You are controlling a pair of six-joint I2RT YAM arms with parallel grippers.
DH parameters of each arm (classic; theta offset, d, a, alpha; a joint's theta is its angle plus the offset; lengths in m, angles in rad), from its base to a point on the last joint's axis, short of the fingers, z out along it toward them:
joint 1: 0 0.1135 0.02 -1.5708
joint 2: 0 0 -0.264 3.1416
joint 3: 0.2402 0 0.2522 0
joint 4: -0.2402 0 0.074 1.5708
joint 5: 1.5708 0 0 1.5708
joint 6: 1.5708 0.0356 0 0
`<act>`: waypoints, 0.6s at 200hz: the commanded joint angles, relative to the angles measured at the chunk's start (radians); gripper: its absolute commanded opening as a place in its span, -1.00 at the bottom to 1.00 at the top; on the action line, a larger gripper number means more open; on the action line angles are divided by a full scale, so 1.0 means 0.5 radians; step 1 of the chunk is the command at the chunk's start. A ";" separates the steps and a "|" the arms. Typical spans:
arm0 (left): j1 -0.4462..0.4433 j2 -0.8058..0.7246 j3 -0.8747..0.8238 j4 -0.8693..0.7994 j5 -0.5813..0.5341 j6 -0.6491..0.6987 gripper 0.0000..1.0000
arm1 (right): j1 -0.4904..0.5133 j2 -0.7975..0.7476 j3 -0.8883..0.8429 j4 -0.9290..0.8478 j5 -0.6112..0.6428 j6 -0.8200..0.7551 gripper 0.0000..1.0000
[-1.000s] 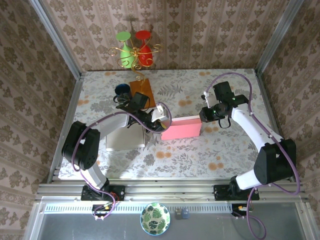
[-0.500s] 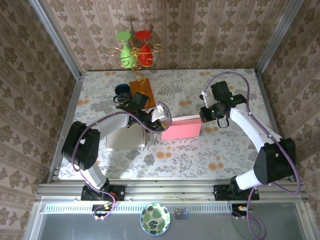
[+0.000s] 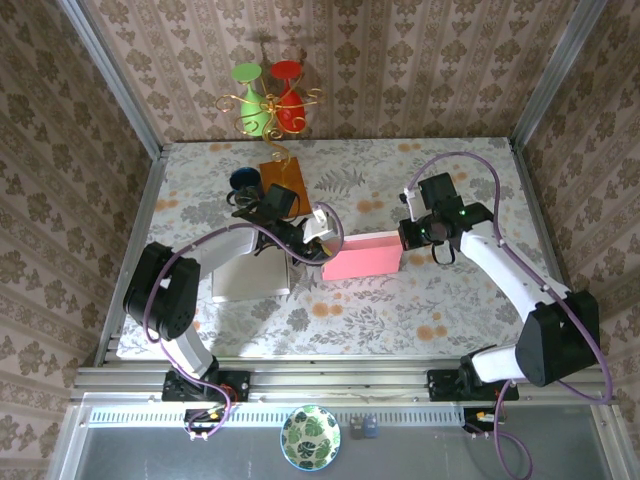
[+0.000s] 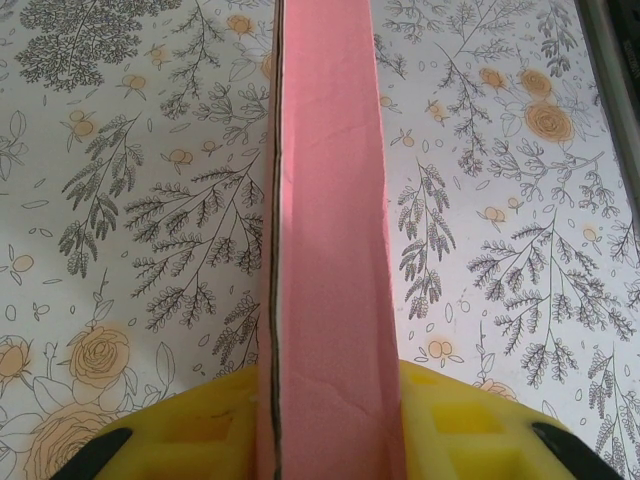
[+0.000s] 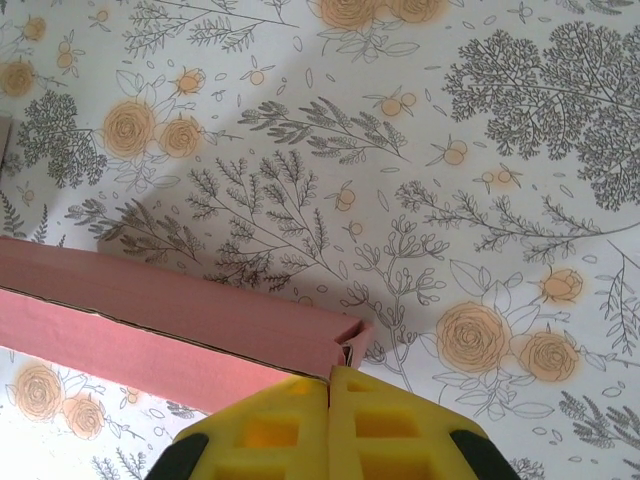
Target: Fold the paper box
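A long pink paper box (image 3: 365, 255) lies across the middle of the flowered table. My left gripper (image 3: 322, 250) is shut on the box's left end. In the left wrist view the box (image 4: 325, 200) runs away from between the yellow fingers (image 4: 450, 420) of that gripper (image 4: 328, 378). My right gripper (image 3: 405, 238) sits at the box's right end. In the right wrist view its jaws (image 5: 330, 378) are pressed together, tips against the end corner of the box (image 5: 170, 310). Whether a paper edge is nipped between them I cannot tell.
Behind the left arm stand a brown board (image 3: 285, 180) and a dark blue cup (image 3: 243, 180). A gold stand with a green and a red glass (image 3: 268, 95) is at the back wall. A pale flat sheet (image 3: 250, 278) lies under the left arm. Metal posts frame the table.
My right gripper has shifted a little left to the box's right end and its jaws have closed. The left arm and its hold on the box are unchanged.
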State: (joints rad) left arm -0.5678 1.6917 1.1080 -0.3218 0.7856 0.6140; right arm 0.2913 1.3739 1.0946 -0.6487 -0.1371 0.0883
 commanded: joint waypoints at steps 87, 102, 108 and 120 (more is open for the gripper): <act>-0.003 -0.005 -0.004 0.083 -0.040 -0.077 -0.58 | 0.153 -0.092 -0.228 0.113 0.222 0.176 -1.00; -0.003 -0.006 -0.012 0.099 -0.047 -0.094 -0.57 | 0.174 -0.129 -0.286 0.157 0.262 0.176 -1.00; -0.003 -0.007 -0.010 0.104 -0.049 -0.095 -0.57 | 0.188 -0.147 -0.316 0.177 0.282 0.176 -1.00; -0.006 -0.009 -0.015 0.109 -0.054 -0.099 -0.55 | 0.217 -0.189 -0.372 0.211 0.323 0.187 -1.00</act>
State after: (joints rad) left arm -0.5678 1.6913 1.1065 -0.3138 0.7845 0.5861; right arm 0.3618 1.3006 0.9787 -0.5117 -0.0029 0.1642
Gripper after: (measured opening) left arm 0.287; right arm 0.066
